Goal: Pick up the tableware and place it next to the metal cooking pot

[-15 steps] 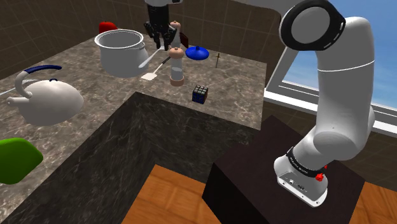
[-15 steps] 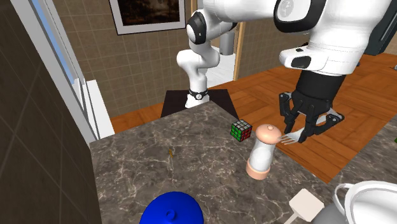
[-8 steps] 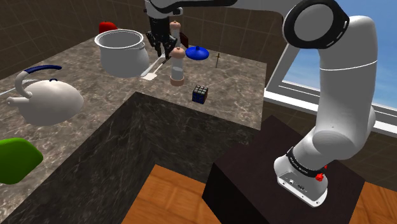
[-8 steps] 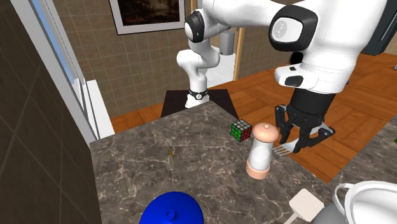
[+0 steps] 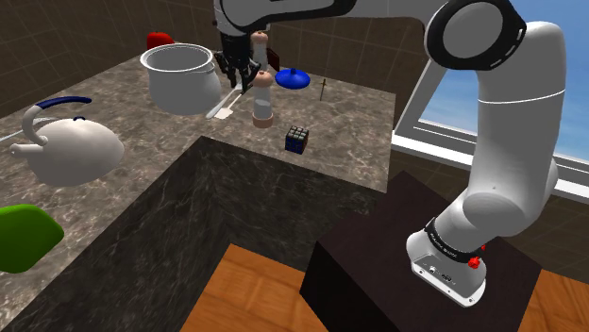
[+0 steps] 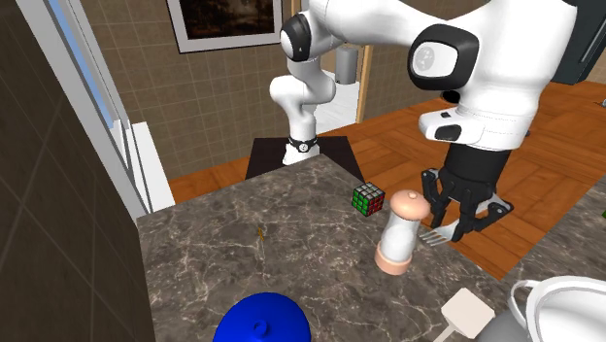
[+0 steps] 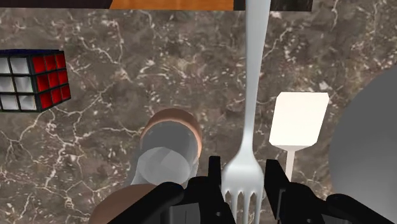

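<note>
My gripper is shut on a silver fork, clasping it near the tines while the handle points away over the counter. In the second exterior view the gripper hangs low beside a pale pepper grinder, with the fork sticking out of the fingers. The shoulder view shows the gripper between the grey cooking pot and the grinder. A white spatula lies on the marble counter next to the pot's wall.
A colour cube sits near the counter's edge. A blue lid, a red object, a white kettle and a green object are spread over the counter. The counter drops off to wooden floor.
The gripper has come down with the fork, from above the grinder's top to beside its body, closer to the counter. Nothing on the counter has moved.
</note>
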You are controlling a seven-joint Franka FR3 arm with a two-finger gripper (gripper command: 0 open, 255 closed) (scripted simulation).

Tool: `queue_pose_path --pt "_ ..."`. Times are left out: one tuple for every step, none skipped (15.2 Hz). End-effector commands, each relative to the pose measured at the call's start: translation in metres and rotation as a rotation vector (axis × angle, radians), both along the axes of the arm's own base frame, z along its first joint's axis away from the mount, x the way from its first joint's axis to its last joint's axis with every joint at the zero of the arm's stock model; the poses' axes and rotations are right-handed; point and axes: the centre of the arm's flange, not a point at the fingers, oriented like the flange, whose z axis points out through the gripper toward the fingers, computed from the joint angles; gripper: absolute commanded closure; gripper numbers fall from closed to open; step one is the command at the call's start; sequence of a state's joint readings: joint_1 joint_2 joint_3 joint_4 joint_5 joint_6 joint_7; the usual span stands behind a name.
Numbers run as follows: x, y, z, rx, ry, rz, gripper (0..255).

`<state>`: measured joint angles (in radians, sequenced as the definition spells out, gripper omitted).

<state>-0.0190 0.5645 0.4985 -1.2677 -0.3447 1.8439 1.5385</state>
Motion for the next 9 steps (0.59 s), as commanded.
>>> queue_pose_path --pt "0.002 -0.006 -0.038 -0.012 0.054 -0.003 255" --pt "0.002 -0.006 -0.043 -0.012 0.054 -0.003 255" --pt "0.002 -0.006 -0.049 -0.012 0.054 -0.003 255" --pt "0.002 -0.006 -0.054 -0.012 0.054 -0.003 255" --pt "0.002 -0.006 -0.059 -0.012 0.054 -0.003 255" --pt "0.002 -0.006 -0.065 -0.012 0.054 -0.003 255" --pt "0.002 -0.006 -0.070 -0.012 0.054 -0.003 255" --pt "0.002 -0.006 -0.075 -0.012 0.054 -0.003 255" --pt "0.002 -0.006 -0.080 -0.012 0.054 -0.003 255"
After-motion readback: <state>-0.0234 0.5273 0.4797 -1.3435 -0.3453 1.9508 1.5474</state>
